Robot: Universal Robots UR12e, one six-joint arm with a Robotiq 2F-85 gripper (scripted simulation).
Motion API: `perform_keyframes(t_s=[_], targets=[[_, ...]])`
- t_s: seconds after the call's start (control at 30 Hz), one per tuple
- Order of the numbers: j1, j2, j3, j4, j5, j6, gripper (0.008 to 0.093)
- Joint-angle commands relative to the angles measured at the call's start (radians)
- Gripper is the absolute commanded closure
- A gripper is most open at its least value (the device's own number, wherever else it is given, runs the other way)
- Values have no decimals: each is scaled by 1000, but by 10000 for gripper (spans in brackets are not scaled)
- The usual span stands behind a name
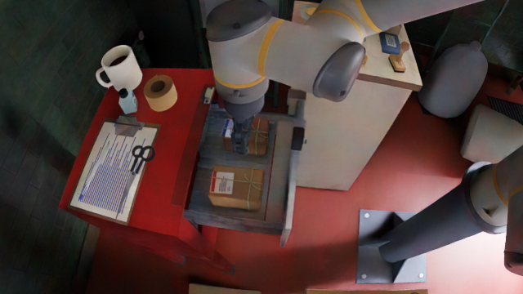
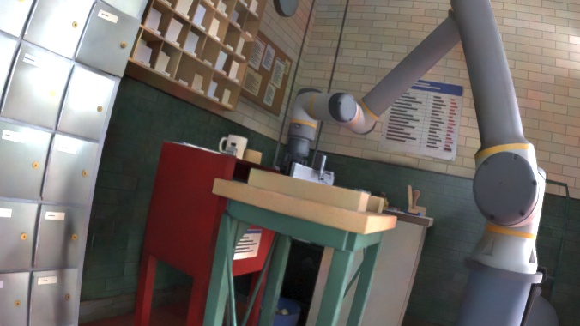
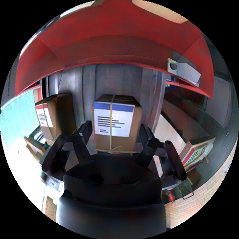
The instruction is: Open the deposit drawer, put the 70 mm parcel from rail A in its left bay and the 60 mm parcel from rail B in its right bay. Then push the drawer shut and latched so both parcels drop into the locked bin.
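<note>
My gripper (image 1: pixel 240 143) (image 3: pixel 114 137) hangs over the far bay of the pulled-out grey drawer (image 1: pixel 241 171), open and holding nothing, with its fingers standing to either side of the blue-labelled parcel (image 1: pixel 246 135) (image 3: pixel 115 122). That parcel rests in the drawer, tied with string. The red-labelled parcel (image 1: pixel 237 187) (image 3: pixel 50 115) lies in the near bay, apart from it. The drawer's front bar with its dark handle (image 1: pixel 297 139) is on the right. From the second side camera the gripper is mostly hidden behind the wooden table (image 2: pixel 300 201).
The red cabinet's edge (image 1: pixel 192 134) runs along the drawer's left side, and a latch plate (image 3: pixel 183 68) sits at its corner. On the cabinet top are a mug (image 1: pixel 118 67), tape roll (image 1: pixel 160 92), small bottle (image 1: pixel 128 101) and clipboard with scissors (image 1: pixel 116 167). A pale cabinet (image 1: pixel 351 122) stands right.
</note>
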Motion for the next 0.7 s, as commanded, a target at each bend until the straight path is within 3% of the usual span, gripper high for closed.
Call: perform_keyframes(t_s=[0.0, 0.67], targets=[[0, -1, -1, 0, 0, 0, 134], [0, -49, -26, 71, 0, 0, 134]])
